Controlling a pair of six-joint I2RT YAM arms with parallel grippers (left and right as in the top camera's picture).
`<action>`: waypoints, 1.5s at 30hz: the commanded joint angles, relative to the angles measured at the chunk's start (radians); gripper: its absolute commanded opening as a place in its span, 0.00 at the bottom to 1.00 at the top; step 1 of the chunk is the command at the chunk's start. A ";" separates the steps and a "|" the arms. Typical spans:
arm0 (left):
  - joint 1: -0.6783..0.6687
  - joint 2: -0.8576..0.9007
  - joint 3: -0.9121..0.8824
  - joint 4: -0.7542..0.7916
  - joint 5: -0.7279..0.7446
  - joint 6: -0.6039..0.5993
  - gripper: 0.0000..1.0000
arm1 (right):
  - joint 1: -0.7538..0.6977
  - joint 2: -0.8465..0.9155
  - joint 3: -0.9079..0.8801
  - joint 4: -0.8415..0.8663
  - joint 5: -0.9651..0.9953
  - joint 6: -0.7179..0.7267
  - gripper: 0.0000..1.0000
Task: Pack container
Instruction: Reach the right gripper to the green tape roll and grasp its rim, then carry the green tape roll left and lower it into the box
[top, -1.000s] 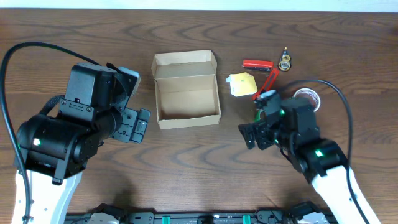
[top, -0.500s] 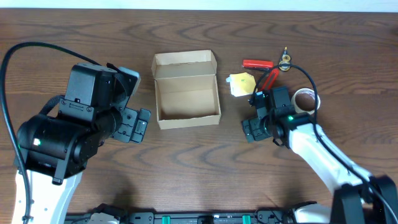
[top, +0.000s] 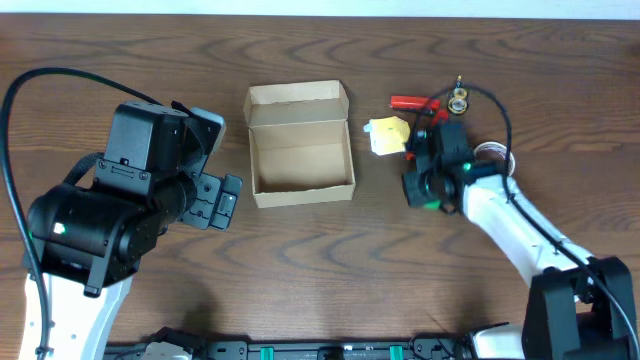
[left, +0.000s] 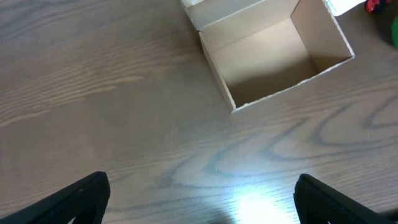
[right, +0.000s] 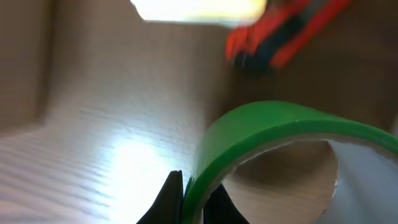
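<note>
Climbs toward 12 o'clock since a second ago, bringing the right gripper from 4 o'clock of the container up to its 3 o'clock, close to the clutter there. Hangs right at a green tape roll, seen close in the right wrist view with one dark fingertip just outside the band; cannot tell whether clamped or loose. Shows a blurred red-handled tool at 12 o'clock of the roll. Keeps the left gripper parked at 9 o'clock of the container, unmoved, fingers spread wide apart. Finds the container near table centre, slightly toward 11 o'clock, upright and open-topped, lid flap thrown back toward 12 o'clock. Leaves a yellow pad, a flat red piece and a small brass piece at 2 o'clock of the container, apart from it, on the dark wood table.
</note>
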 joint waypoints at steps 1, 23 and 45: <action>0.000 0.004 0.002 0.000 -0.007 -0.005 0.95 | 0.008 -0.005 0.188 -0.052 0.001 0.010 0.01; 0.000 0.004 0.002 0.000 -0.007 -0.005 0.95 | 0.466 0.332 0.649 -0.029 -0.158 0.263 0.01; 0.000 0.004 0.002 0.000 -0.007 -0.005 0.95 | 0.524 0.493 0.668 0.057 -0.040 0.503 0.01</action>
